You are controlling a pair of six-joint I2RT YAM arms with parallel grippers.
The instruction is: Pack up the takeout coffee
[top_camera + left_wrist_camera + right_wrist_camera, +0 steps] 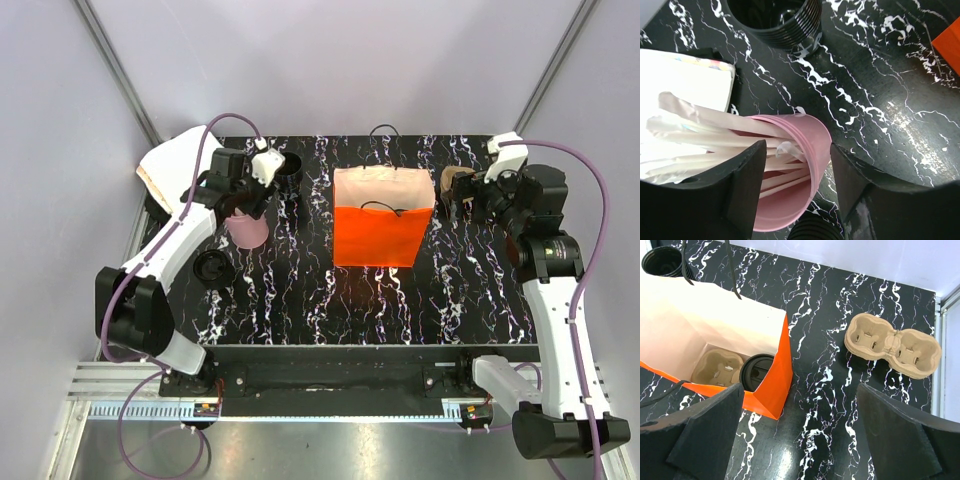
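The takeout coffee (757, 371) stands inside the orange paper bag (774, 382), its dark lid on, set in one pocket of a moulded cardboard carrier (715, 367) on the bag's floor. The bag stands upright in the middle of the black marbled worktop (300, 300), mouth open and cord handles loose over the rim. The right tool (800, 390) hangs above the worktop just right of the bag, fingers spread wide with nothing between them. Beyond it a second cardboard carrier (892, 342) lies empty near the right edge. On the far left, the left tool (797, 147) is over a pink cup (812, 132) full of paper-wrapped sticks (715, 125), its fingers above the rim. Whether it is pinching the sticks cannot be told. A lidless ribbed black cup (775, 20) stands just behind the pink one. A stack of white napkins (685, 80) lies beside it, and a dark round item (213, 267) sits nearer the arm bases.
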